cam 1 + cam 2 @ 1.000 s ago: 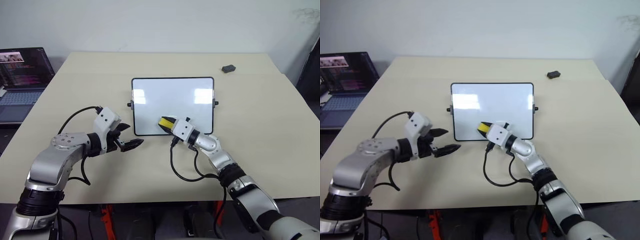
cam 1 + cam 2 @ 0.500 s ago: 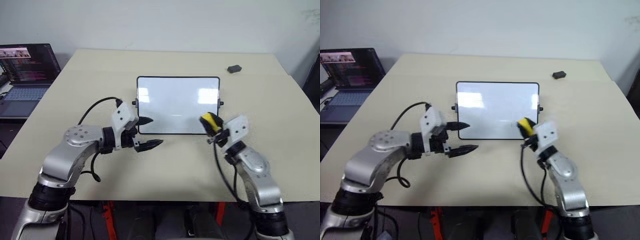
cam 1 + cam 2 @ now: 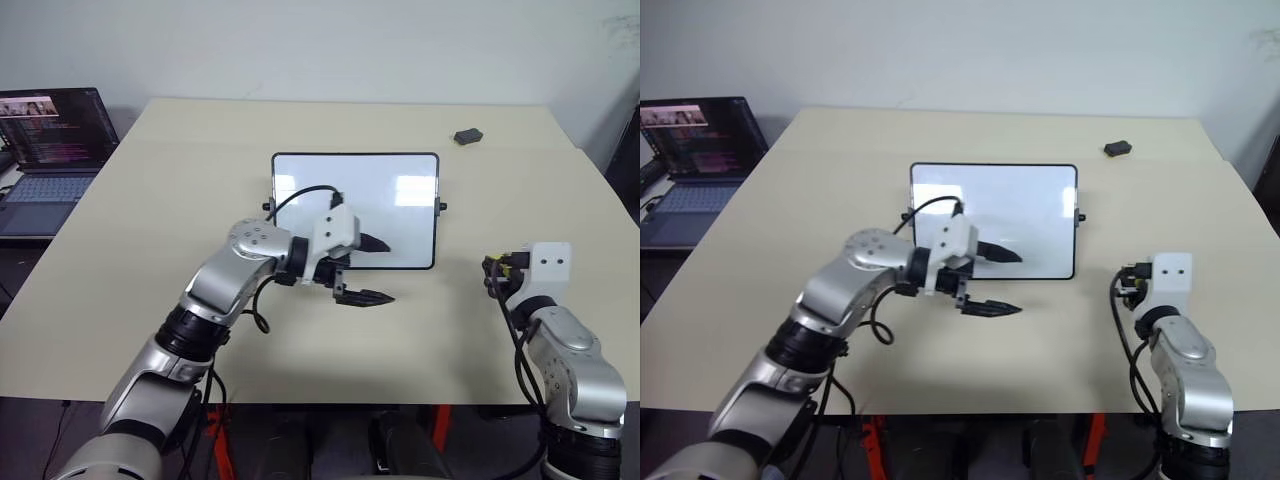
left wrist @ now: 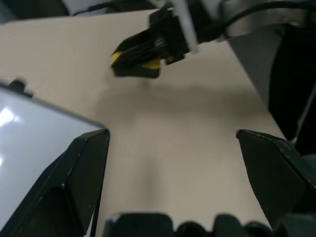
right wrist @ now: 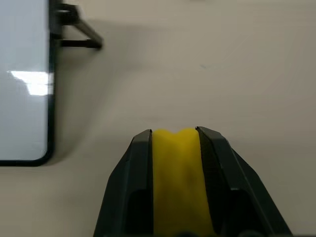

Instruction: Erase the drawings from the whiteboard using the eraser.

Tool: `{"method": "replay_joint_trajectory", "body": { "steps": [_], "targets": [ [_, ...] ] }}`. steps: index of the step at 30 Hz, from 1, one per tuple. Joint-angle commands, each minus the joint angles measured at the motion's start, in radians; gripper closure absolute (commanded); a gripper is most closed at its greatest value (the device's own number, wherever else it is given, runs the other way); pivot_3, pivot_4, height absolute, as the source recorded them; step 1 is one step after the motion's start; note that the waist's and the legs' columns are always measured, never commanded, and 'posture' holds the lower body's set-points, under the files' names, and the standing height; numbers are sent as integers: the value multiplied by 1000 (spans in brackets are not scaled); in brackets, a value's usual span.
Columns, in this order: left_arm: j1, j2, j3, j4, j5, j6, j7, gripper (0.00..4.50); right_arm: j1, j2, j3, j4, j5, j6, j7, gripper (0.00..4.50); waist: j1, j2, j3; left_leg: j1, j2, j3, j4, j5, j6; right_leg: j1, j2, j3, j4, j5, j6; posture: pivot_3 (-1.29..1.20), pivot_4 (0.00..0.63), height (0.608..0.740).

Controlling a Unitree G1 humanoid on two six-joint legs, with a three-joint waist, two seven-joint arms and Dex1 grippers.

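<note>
The whiteboard stands in the middle of the table, glossy white with glare patches. The drawings are out of view; the bare part of the board looks blank, and my left arm covers its lower middle. My left gripper is open at the board's near edge, one finger over the board and the other over the table in front. My right gripper is off to the right of the board, above bare table. It is shut on the yellow eraser, which fills the gap between its fingers.
An open laptop stands past the table's left edge. A small dark grey object lies at the far right of the table. The table's right edge runs close beside my right arm.
My right gripper has carried the eraser off the board to the right. My left gripper has swung right along the board's near edge, still open.
</note>
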Motion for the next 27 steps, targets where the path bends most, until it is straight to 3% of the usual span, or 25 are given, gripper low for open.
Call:
{"method": "replay_joint_trajectory", "body": {
  "steps": [1, 13, 23, 27],
  "targets": [
    [-26, -46, -19, -16, 4, -16, -14, 0, -19, -13, -39, 17, 19, 9, -15, 3527, -2, 0, 0, 0, 0, 0, 0, 0, 0, 0, 0, 0, 0, 0, -1, 0, 150, 740],
    [2, -43, -28, -37, 51, -4, -13, 0, 17, -81, -22, 28, 59, 51, 38, 3527, 0, 1, 0, 1, 0, 0, 0, 0, 0, 0, 2, 1, 1, -1, 2, 0, 150, 740],
    [30, -58, 1, -52, 21, 26, 23, 0, 5, -51, -69, 22, 113, -29, 37, 101, 0, 1, 0, 1, 1, 0, 1, 0, 0, 0, 2, 1, 2, -1, 2, 0, 150, 740],
    [102, -23, 146, -108, -37, 103, 125, 0, -1, -29, -98, -81, 166, -92, 32, 42, -5, 2, 0, 1, 1, 0, 0, 0, 0, 0, 2, 1, 2, -1, 2, 0, 150, 740]
  ]
}}
